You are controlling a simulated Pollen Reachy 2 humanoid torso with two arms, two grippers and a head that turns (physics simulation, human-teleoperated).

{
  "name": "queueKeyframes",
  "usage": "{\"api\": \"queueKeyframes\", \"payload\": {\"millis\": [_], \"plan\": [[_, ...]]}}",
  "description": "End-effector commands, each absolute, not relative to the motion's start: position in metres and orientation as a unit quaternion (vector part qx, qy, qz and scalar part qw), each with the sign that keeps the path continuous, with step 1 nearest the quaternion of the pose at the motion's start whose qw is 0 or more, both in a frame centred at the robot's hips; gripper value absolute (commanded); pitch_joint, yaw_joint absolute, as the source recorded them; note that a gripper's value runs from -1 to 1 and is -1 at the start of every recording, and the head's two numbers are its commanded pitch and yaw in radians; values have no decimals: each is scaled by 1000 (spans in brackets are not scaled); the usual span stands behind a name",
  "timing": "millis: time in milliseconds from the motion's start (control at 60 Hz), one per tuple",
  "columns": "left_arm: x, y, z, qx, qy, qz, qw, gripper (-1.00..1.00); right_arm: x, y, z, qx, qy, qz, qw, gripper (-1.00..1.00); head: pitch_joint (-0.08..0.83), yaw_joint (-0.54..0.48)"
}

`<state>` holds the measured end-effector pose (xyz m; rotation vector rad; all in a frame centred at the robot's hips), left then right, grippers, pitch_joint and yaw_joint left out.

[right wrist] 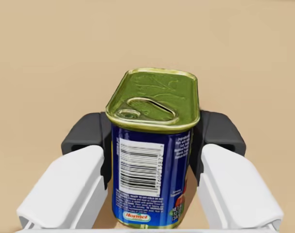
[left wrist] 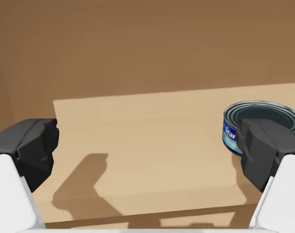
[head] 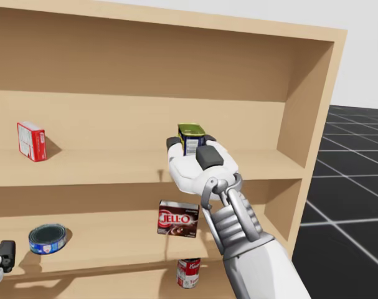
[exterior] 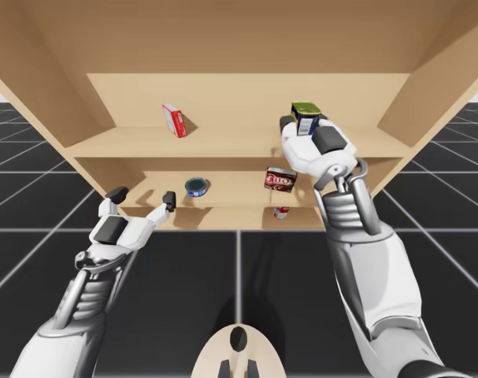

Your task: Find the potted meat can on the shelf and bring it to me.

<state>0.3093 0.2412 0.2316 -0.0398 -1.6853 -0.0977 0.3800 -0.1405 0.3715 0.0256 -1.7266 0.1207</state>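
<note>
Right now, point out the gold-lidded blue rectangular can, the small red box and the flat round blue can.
gold-lidded blue rectangular can [right wrist: 152,170]: right wrist view, barcode side.
small red box [head: 28,141]: head view, printed face.
flat round blue can [left wrist: 264,110]: left wrist view, recessed top.

My right hand [right wrist: 152,137] grips the upright blue oblong can [right wrist: 151,167] by its two sides.

You've got bright, even light w/ soft-edged shadows. The red box [head: 31,141] throws its shadow right & far, so the light comes from near left. It's dimmer under each board of the shelf [exterior: 246,143]. My left gripper [left wrist: 149,145] drops a soft shadow on the board between its fingers. There's a mild sheen on the blue can [right wrist: 152,170] lid. In the high view the shelf sides splay outward.
</note>
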Motion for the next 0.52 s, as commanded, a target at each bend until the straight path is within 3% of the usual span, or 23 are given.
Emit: {"api": "queueKeyframes", "payload": {"millis": [17,250,517], "plan": [[309,241,231,-17,-746,-43,664,-1000,373,-129,373,13,-671,47,740,1000,180,-236],[309,241,232,-16,-747,-42,663,-1000,335,-129,396,5,-714,55,698,1000,184,-238],[309,241,232,-16,-747,-42,663,-1000,261,-135,390,12,-740,77,668,1000,186,-241]]}}
